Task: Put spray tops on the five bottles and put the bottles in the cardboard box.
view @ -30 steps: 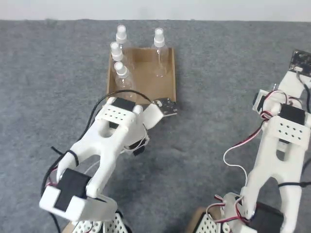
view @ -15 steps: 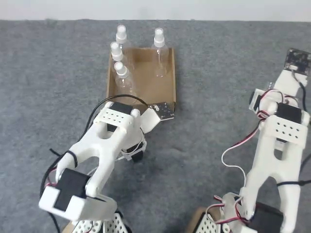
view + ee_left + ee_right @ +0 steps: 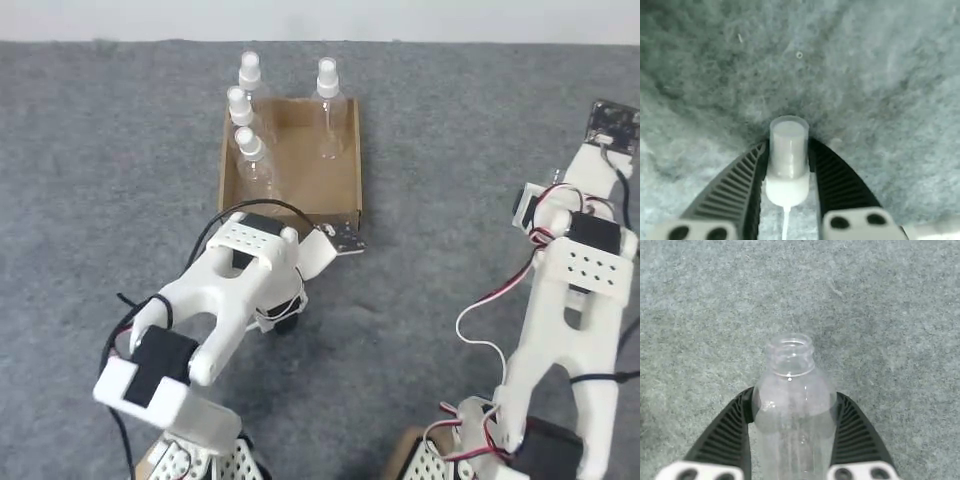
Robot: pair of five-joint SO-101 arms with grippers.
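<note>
My left gripper (image 3: 787, 146) is shut on a white spray top (image 3: 788, 150), held just above the grey carpet; its thin tube hangs back between the fingers. In the high view the left arm (image 3: 235, 285) sits just in front of the cardboard box (image 3: 347, 190). My right gripper (image 3: 793, 396) is shut on a clear bottle (image 3: 790, 360) whose neck is open, with no top on it. The right arm (image 3: 575, 280) stands at the right side of the table. Several bottles with spray tops stand upright in the box, three along its left wall (image 3: 248, 150) and one at the back right (image 3: 328, 95).
Grey carpet (image 3: 440, 130) covers the whole table. Bare carpet lies between the box and the right arm. Cables loop from both arms near the front edge (image 3: 480, 330).
The left arm's wrist has drawn slightly back from the box toward the front, and its elbow has shifted. The right arm has barely moved.
</note>
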